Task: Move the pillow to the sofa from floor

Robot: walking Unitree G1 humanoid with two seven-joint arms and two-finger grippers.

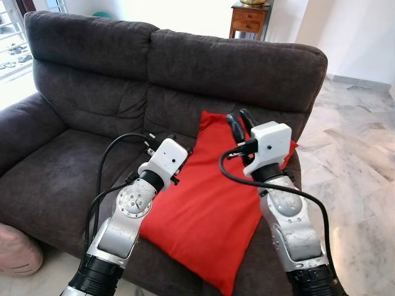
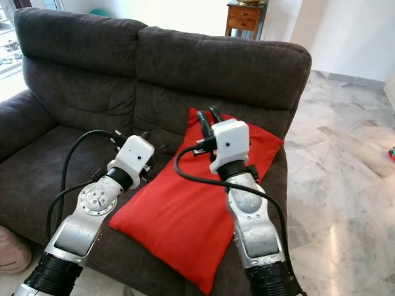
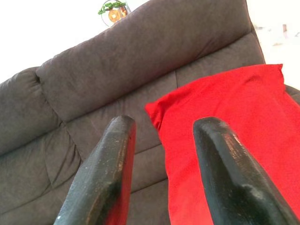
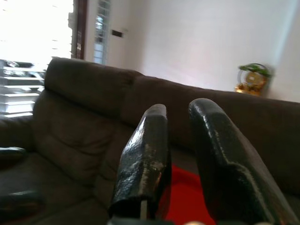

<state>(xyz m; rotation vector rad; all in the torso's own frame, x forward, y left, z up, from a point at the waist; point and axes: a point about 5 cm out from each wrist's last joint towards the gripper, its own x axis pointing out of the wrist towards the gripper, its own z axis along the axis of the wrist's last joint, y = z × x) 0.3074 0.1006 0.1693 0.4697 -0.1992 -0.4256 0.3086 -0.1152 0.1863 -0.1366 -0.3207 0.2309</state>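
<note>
Red pillow is laid on the sofa seat. Left gripper is spread, empty, beside it. Right gripper is held narrowly parted above it, gripping nothing.

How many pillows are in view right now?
2. A red pillow lies on the sofa seat's right side, leaning on the backrest. A pink one sits on the floor by the sofa's left end, cut off by the frame's edge.
</note>
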